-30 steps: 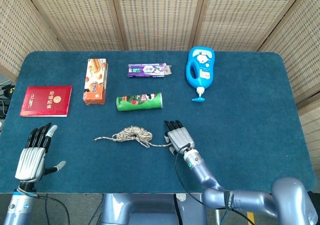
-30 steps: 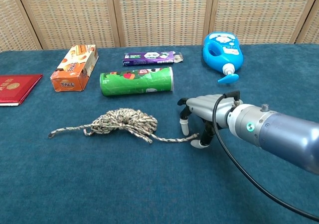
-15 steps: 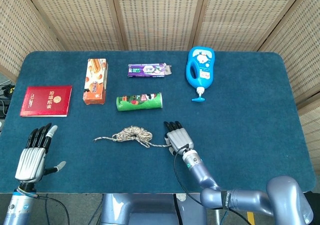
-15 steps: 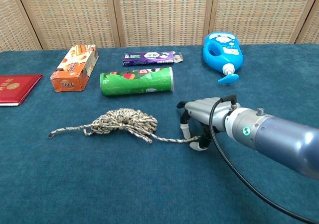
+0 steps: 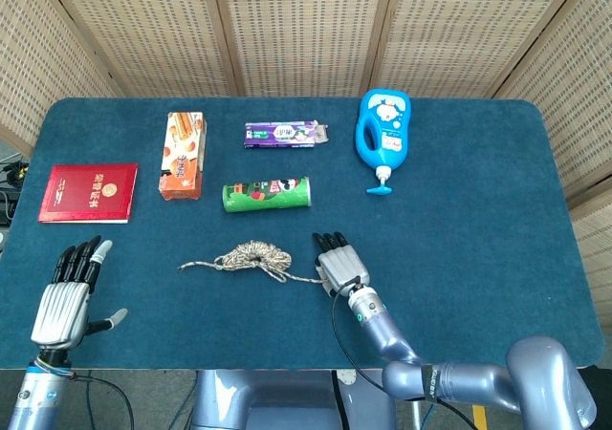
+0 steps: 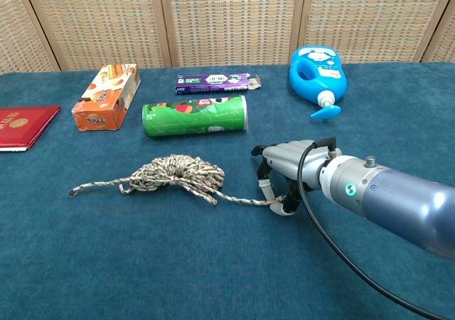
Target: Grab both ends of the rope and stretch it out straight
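A speckled rope (image 5: pixel 254 255) lies bunched in a loose coil (image 6: pixel 178 172) on the blue table. Its left end (image 6: pixel 75 190) trails free to the left. Its thin right end runs to my right hand (image 6: pixel 283 178), whose thumb and a finger pinch the tip against the cloth. In the head view that right hand (image 5: pixel 339 262) sits palm down just right of the coil. My left hand (image 5: pixel 65 294) is at the table's near left corner, fingers spread and holding nothing, well away from the rope's left end (image 5: pixel 184 267).
A green can (image 6: pixel 194 116) lies just behind the coil. An orange box (image 6: pixel 105 96), a purple packet (image 6: pixel 213 84) and a blue bottle (image 6: pixel 318 72) stand further back. A red booklet (image 5: pixel 88 192) lies at the left. A black cable (image 6: pixel 320 227) trails from the right wrist.
My right hand has edged slightly left and its fingers have curled down onto the rope's right end. The rope and my left hand have barely moved.
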